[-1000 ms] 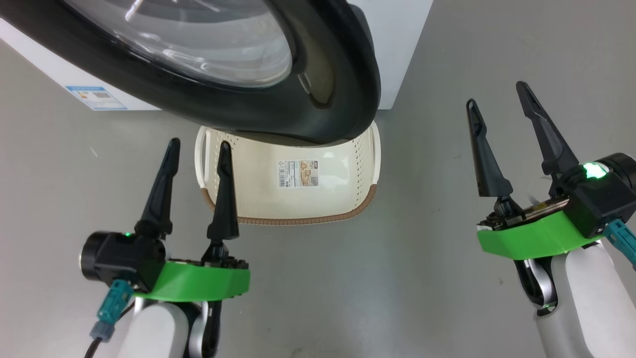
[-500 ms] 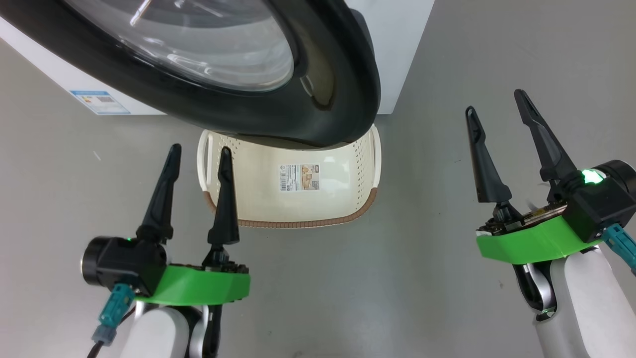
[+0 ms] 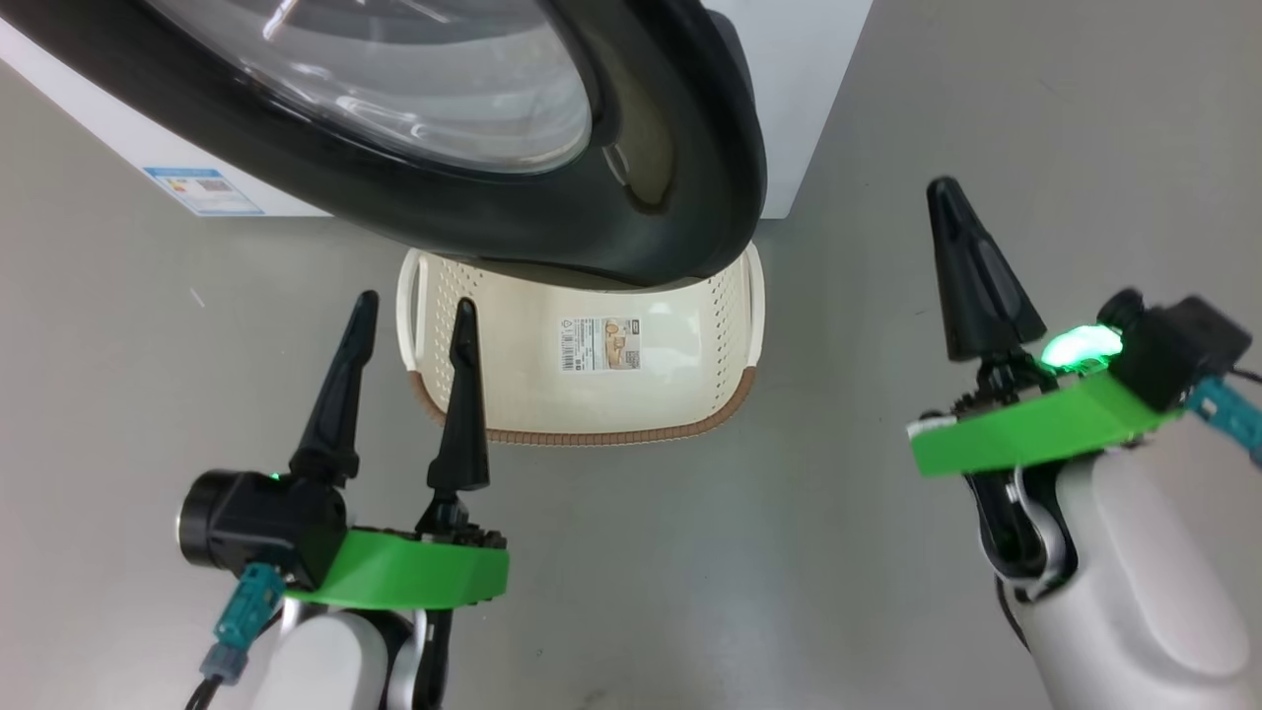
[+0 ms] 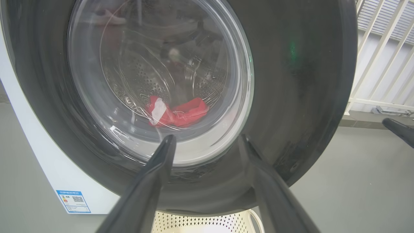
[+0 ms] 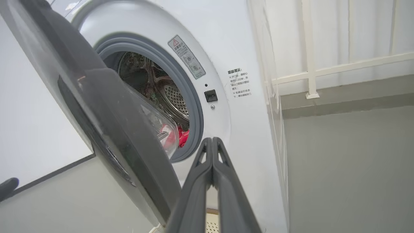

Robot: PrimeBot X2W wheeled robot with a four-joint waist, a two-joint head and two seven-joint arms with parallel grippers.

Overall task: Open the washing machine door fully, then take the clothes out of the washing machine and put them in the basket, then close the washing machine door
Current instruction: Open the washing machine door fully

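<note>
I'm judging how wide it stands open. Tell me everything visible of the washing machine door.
The washing machine door is a large round panel: a wide glossy black rim around a bulging clear glass window, through which red clothes show. It stands partly open, angled away from the grey-ringed opening of the washing machine, overhanging the basket. The left gripper and right gripper appear clear of it.
</note>
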